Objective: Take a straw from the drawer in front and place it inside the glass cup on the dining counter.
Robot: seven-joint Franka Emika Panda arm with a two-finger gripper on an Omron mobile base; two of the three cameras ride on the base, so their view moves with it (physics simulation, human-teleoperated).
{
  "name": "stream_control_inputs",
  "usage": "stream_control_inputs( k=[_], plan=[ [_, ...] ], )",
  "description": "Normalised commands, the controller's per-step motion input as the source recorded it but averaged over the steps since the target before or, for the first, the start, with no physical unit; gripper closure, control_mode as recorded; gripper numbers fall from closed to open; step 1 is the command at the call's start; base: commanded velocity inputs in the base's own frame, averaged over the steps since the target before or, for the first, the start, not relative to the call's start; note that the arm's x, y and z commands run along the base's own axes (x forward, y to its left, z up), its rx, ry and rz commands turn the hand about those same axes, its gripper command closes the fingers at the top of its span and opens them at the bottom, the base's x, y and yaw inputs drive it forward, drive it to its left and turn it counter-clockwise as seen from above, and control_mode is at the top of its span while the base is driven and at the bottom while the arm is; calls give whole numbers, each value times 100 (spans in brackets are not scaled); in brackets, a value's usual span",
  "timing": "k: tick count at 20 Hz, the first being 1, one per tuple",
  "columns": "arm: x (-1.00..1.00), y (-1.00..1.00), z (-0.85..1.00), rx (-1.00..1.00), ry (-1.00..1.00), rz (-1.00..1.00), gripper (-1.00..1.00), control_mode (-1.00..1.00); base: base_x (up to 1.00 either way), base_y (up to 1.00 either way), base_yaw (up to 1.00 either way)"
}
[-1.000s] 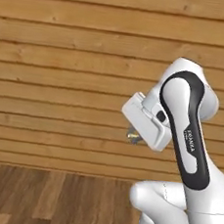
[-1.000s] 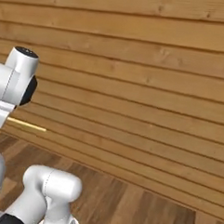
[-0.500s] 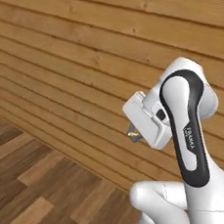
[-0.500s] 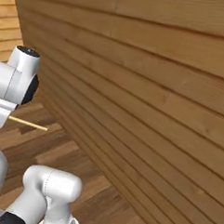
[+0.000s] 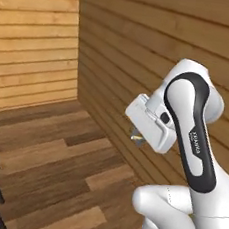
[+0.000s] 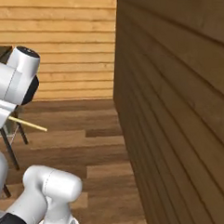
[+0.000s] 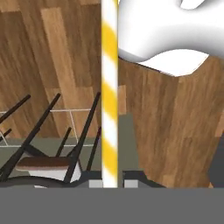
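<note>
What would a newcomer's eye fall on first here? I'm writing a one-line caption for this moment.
First the straw, striped yellow and white, running straight up the middle of the hand view from the shut gripper. In the right base view it sticks out sideways at the left. Next, the plank wall close on the right, and dark stool legs over the wood floor.

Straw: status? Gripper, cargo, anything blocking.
Gripper shut on the straw, carried off the floor. Plank wall close on the right; stool below. Glass cup not sighted; dining counter only partly in view.
</note>
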Motion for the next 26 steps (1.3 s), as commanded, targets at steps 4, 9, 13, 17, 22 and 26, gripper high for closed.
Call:
stream_control_inputs(
  k=[4, 9, 13, 17, 22, 26],
  plan=[
    [0, 0, 0, 0, 0, 0, 100, 100, 100, -3, 79],
    [0, 0, 0, 0, 0, 0, 100, 100, 100, -5, 75],
    [0, 0, 0, 0, 0, 0, 100, 100, 100, -13, 70],
    [0, 0, 0, 0, 0, 0, 100, 100, 100, -42, 57],
    [0, 0, 0, 0, 0, 0, 100, 100, 100, -48, 50],
    [0, 0, 0, 0, 0, 0, 100, 100, 96, -41, 53]
  ],
)
